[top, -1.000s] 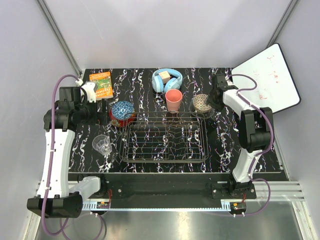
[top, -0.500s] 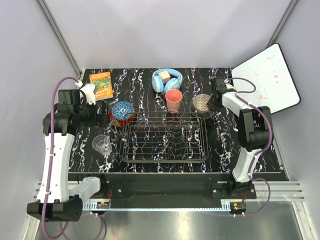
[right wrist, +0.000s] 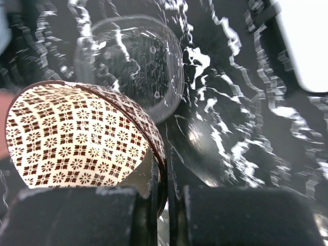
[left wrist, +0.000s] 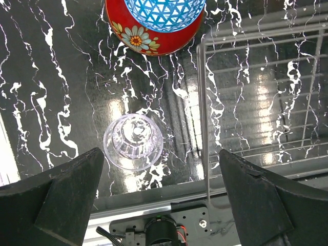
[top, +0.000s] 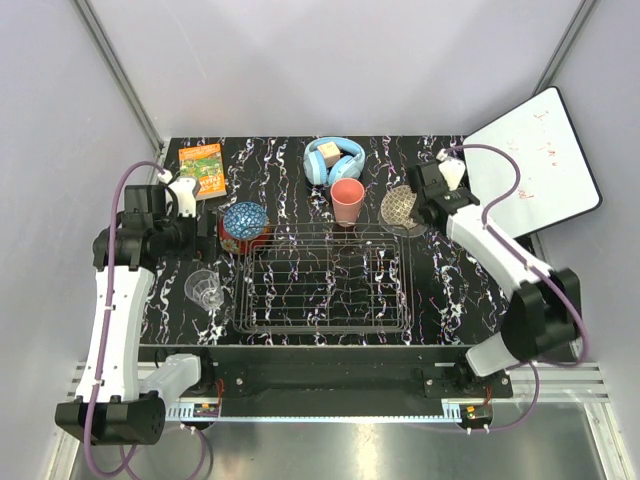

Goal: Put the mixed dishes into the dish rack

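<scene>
My right gripper [top: 418, 204] [right wrist: 164, 179] is shut on the rim of the beige-brown patterned bowl [top: 399, 207] [right wrist: 77, 138], one finger inside and one outside. It holds the bowl tilted just above the clear glass dish [right wrist: 134, 59] at the rack's far right corner. My left gripper [top: 203, 230] [left wrist: 161, 164] hangs open and empty above the table, over the small glass tumbler [top: 204, 288] [left wrist: 133, 142]. The blue-patterned bowl [top: 244, 225] [left wrist: 154, 20] sits on a red flowered dish at the far left corner of the dish rack [top: 322, 278] [left wrist: 266, 87]. The salmon-pink cup [top: 347, 200] stands behind the rack.
Light-blue headphones [top: 333, 160] lie at the back centre and an orange book [top: 203, 168] at the back left. A whiteboard [top: 535, 155] leans at the right rear. The table's near edge with the left arm's base [left wrist: 164, 230] shows below the tumbler.
My right gripper has shut on the patterned bowl's rim and tipped it up, as the right arm swung out. The left arm has barely shifted and stays open.
</scene>
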Robot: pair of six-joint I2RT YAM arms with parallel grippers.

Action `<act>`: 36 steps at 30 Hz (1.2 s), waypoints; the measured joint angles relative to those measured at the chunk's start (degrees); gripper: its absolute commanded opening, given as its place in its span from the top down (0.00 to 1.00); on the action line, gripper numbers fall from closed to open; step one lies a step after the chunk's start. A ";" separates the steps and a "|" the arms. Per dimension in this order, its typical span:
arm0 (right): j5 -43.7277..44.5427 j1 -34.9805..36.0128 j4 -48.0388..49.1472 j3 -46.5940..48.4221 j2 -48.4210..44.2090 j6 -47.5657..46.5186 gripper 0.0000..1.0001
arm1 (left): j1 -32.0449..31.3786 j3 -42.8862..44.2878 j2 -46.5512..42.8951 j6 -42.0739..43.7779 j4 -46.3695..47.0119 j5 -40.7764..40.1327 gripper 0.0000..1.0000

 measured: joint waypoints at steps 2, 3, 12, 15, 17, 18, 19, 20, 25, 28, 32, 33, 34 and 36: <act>5.16 4.15 -2.97 0.35 -4.07 -0.76 1.00 | 0.00 -0.57 -0.33 0.39 0.24 -0.02 0.01; 7.19 5.99 -4.52 0.61 -5.77 -0.81 1.00 | 0.00 -0.79 -0.52 0.48 0.24 -0.04 0.01; 20.94 8.35 -15.08 0.61 -4.35 0.76 1.00 | 0.00 -2.80 -0.85 0.72 1.38 0.24 0.01; 23.74 7.96 -16.92 1.99 2.43 3.19 1.00 | 0.00 -2.97 -0.85 0.74 1.55 0.31 0.01; 23.87 8.26 -18.95 2.75 4.76 4.48 1.00 | 0.00 -3.19 -0.90 0.81 1.77 0.26 0.01; 24.06 8.59 -20.22 2.89 5.07 5.22 1.00 | 0.00 -3.39 -0.96 0.90 1.79 0.26 0.01; 24.87 9.07 -21.79 3.21 5.03 5.90 1.00 | 0.00 -3.65 -1.01 0.98 1.81 0.24 0.01; 25.79 9.49 -23.08 3.74 4.57 6.29 1.00 | 0.00 -3.91 -1.03 1.03 1.79 0.24 0.01; 29.33 10.32 -27.71 7.67 -1.73 8.02 1.00 | 0.00 -6.54 -1.11 1.27 3.26 -0.02 0.01; 29.94 11.06 -30.12 10.97 -6.64 7.98 1.00 | 0.00 -9.27 -1.11 1.73 4.96 -0.66 0.01; 29.14 17.99 -32.50 13.38 -11.47 7.69 1.00 | 0.00 -13.29 -0.76 2.60 7.32 -2.71 0.01; 28.59 19.82 -33.20 13.62 -11.85 7.89 1.00 | 0.00 -13.70 -0.46 2.82 7.58 -3.15 0.01; 27.71 22.60 -34.47 13.99 -11.89 8.44 1.00 | 0.00 -14.12 -0.04 3.21 8.15 -3.65 0.01; 26.45 25.97 -36.48 14.19 -10.91 9.77 1.00 | 0.00 -14.56 0.37 3.78 9.42 -4.50 0.01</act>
